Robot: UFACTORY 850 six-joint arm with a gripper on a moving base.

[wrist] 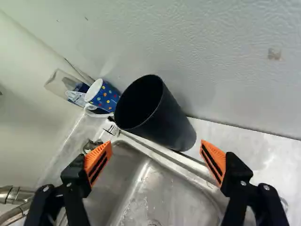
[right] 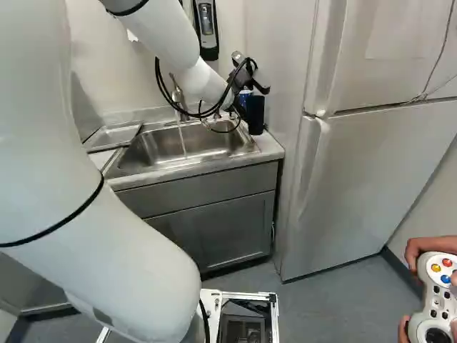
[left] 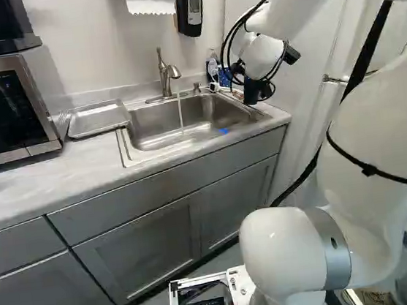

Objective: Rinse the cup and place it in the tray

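My gripper (right: 260,84) hovers above the sink's right back corner. Seen from the wrist, the gripper (wrist: 155,149) is open, nothing between its spread orange fingertips. A tall black cup (wrist: 162,117) stands upright on the counter beside the sink, just ahead of the fingers and apart from them; the black cup (right: 255,114) shows under the gripper in the right base view. A thin stream of water runs from the faucet (left: 165,72) into the steel sink (left: 149,125). The metal tray (left: 98,119) lies on the counter left of the sink.
A blue dotted paper cup (wrist: 104,96) stands behind the black cup near the wall. The refrigerator (right: 357,171) rises right of the counter. A microwave (left: 18,104) is left of the tray. A person's hands hold a controller (right: 437,293) at the right.
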